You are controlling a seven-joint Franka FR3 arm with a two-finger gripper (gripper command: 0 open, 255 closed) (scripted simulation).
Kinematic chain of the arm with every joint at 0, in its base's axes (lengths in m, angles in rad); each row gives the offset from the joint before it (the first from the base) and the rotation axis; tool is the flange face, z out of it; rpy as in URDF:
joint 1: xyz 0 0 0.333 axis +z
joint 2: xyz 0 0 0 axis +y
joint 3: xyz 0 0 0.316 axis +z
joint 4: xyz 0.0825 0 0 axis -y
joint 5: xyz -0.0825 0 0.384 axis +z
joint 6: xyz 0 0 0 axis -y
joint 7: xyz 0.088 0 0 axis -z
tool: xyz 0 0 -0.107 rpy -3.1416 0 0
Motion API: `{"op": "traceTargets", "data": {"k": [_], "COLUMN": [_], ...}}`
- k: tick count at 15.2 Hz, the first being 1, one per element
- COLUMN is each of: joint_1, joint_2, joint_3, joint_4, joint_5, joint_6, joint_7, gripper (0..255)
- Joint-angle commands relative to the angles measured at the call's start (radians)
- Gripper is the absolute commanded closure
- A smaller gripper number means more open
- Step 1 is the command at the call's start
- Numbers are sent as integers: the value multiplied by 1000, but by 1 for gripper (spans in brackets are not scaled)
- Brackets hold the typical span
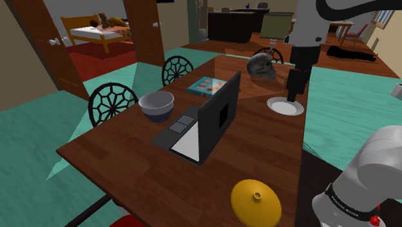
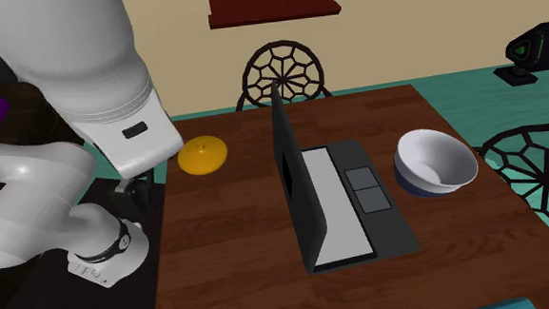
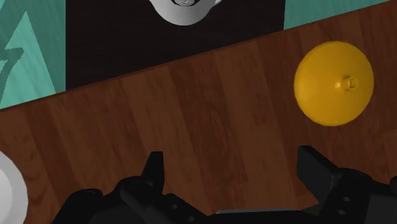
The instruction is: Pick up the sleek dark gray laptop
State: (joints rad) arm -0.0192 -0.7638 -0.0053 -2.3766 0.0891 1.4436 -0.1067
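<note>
So the gripper [image 1: 294, 93] hangs over bare wood beside a white plate [image 1: 276, 106] close to the table [image 1: 258, 161] edge on the stand's side. In the wrist view its fingers [image 3: 156, 170] are spread wide with nothing but bare wood between them, so the hand is released and empty.

The dark gray laptop [image 1: 212, 119] sits around the middle of the table, open, with the screen standing up. The key bit is that the back of the lid faces the stand-side edge and the keyboard faces the far side, where the chairs are. From the hand, that puts the laptop further in toward the table's middle and a bit along toward the corner with the yellow knobbed lid [image 3: 334, 83].

The laptop's long axis, meaning the lid's top edge and the hinge, runs roughly parallel to that stand-side edge. The fingers look spread along about the same line. My guess is the wrist needs something like a quarter turn before the fingers can straddle the thin lid edge or the base.

A white bowl [image 1: 156, 115] sits just beside the keyboard on the far side, apart from it, so it shouldn't get in the way.
</note>
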Motion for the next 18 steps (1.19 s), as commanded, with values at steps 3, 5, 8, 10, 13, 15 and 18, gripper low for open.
{"op": "traceTargets", "data": {"k": [3, 5, 8, 10, 13, 15, 18], "joint_1": [-23, -50, -95, -128, -181, -218, -266], "joint_2": [24, 59, 130, 189, 292, 370, 499], "joint_3": [70, 139, 239, 302, 391, 447, 523], "joint_4": [24, 57, 124, 179, 276, 349, 470], "joint_5": [46, 84, 126, 139, 137, 120, 70], "joint_6": [15, 32, 62, 81, 106, 119, 127], "joint_7": [158, 314, 547, 703, 937, 1096, 1337], "gripper": [0, 0, 0, 0, 0, 0, 0]}}
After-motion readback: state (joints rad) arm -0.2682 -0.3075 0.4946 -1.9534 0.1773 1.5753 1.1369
